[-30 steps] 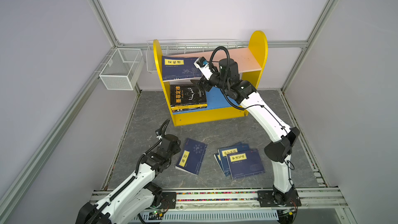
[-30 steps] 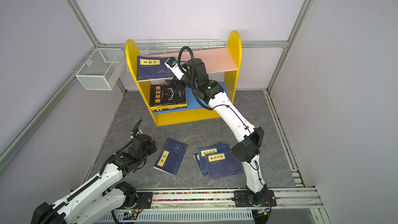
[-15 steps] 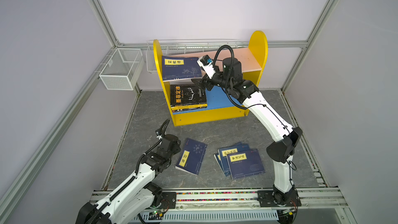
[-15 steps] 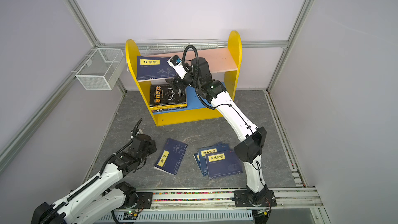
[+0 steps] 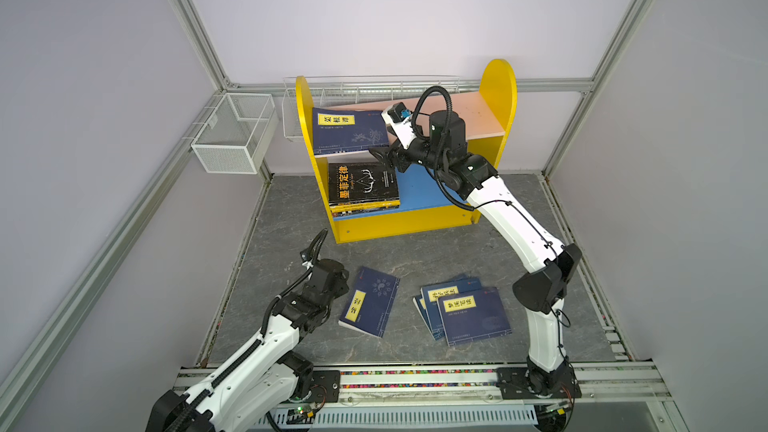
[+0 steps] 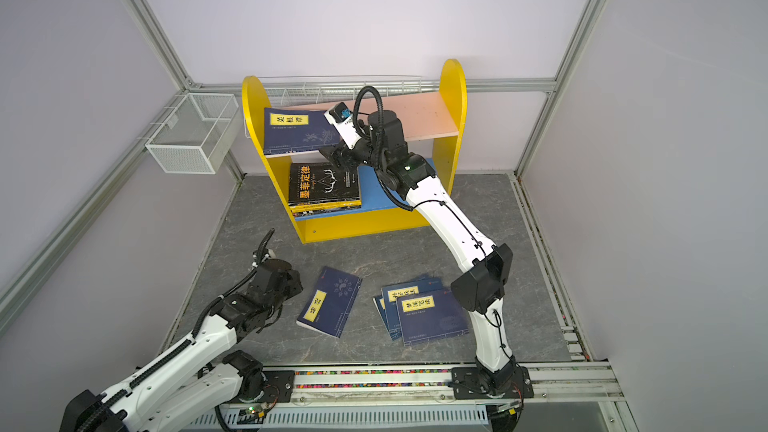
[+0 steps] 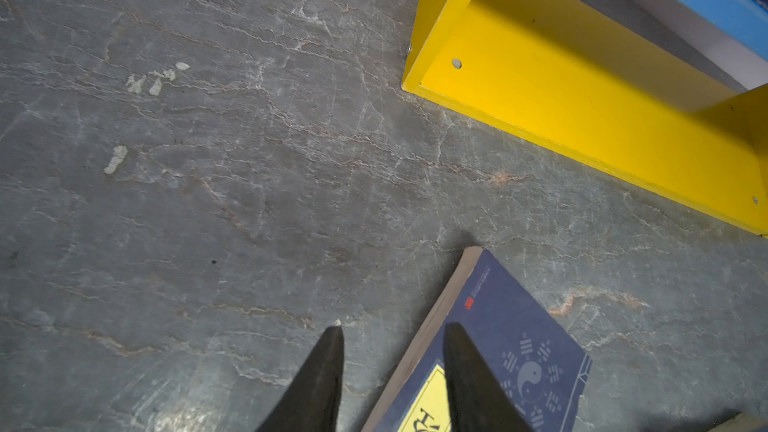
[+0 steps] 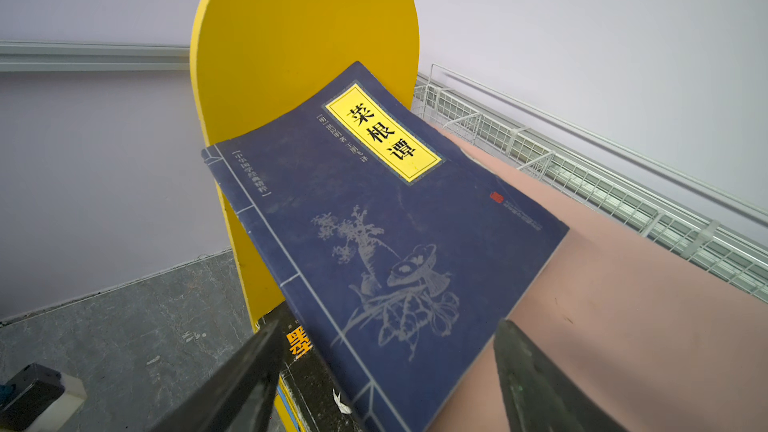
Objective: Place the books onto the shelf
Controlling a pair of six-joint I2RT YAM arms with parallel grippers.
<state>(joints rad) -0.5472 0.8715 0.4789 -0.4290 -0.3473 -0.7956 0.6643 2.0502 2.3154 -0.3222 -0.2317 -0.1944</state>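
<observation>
A navy book (image 5: 351, 130) is seen overhanging the pink upper board (image 5: 482, 118) of the shelf (image 5: 305, 118). It could be knocked off if brushed by the released right end effector (image 5: 380, 157).

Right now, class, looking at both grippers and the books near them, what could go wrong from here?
1. The navy book juts past the front edge of the pink upper board. The open right gripper, a finger either side of that corner, could drag it off when pulling back.
2. The left gripper hangs in the air short of the floor book. Closing now would shut on air rather than lift the book.
</observation>
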